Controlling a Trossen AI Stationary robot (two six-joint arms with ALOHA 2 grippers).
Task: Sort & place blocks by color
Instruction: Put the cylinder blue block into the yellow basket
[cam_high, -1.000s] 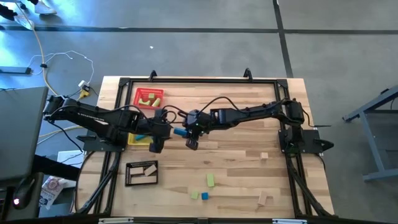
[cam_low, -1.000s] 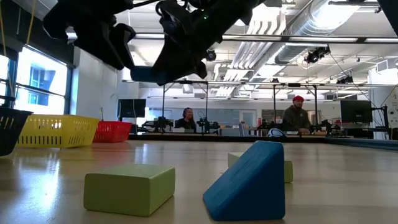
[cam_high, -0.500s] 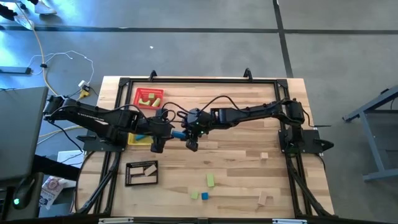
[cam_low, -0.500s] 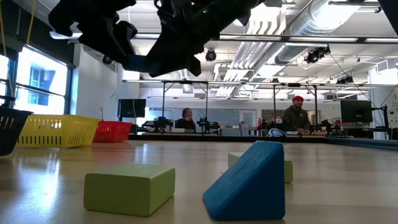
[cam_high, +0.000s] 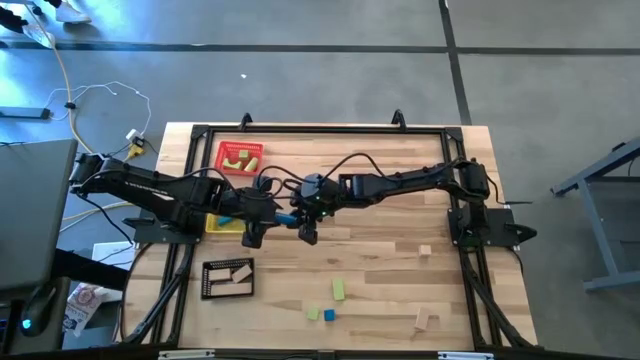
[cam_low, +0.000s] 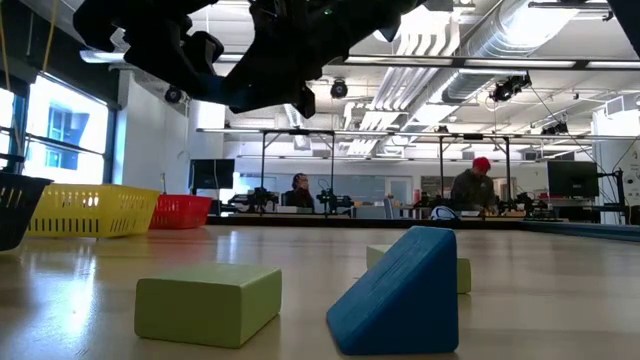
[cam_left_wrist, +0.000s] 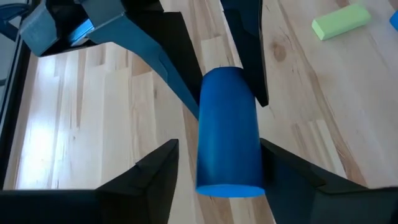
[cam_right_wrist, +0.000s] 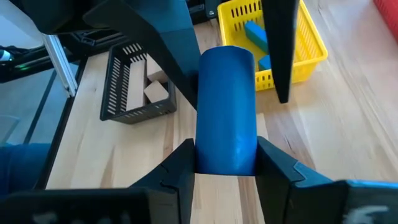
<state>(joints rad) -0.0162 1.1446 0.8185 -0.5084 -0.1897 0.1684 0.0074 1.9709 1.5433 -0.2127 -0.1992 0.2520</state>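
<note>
A blue cylinder block (cam_high: 288, 216) hangs in the air left of the table's middle, between my two grippers. My right gripper (cam_right_wrist: 225, 155) comes from the table's right and is shut on one end of it. My left gripper (cam_left_wrist: 217, 158) comes from the left and stands open. Its fingers sit on either side of the cylinder's other end (cam_left_wrist: 229, 174), and a gap shows beside one finger (cam_left_wrist: 163, 163). Loose blocks lie near the front edge: two green (cam_high: 339, 290) (cam_high: 313, 313), one blue (cam_high: 329, 314) and two wooden (cam_high: 425, 250) (cam_high: 426, 320). My right gripper pinches the cylinder's round side near its end (cam_right_wrist: 225, 140) between the two fingers. The fingers (cam_right_wrist: 181, 163) slant down from the table's right and lie along the cylinder. The cylinder is lifted clear of the table, its free end toward my left gripper. My left gripper: one finger (cam_left_wrist: 281, 167) stands right against the cylinder, but I cannot tell whether it touches.
A yellow tray (cam_high: 216, 223) with blue blocks sits under my left arm. A red tray (cam_high: 240, 157) with green blocks stands at the far left. A black tray (cam_high: 228, 277) with wooden blocks stands near the front left. In the low view a green block (cam_low: 208, 303) and a blue wedge (cam_low: 400, 292) lie close by.
My right gripper has turned a little at the wrist while keeping its hold on the blue cylinder. The cylinder's free end has risen slightly and stays between my left gripper's fingers. Neither arm has travelled across the table.
</note>
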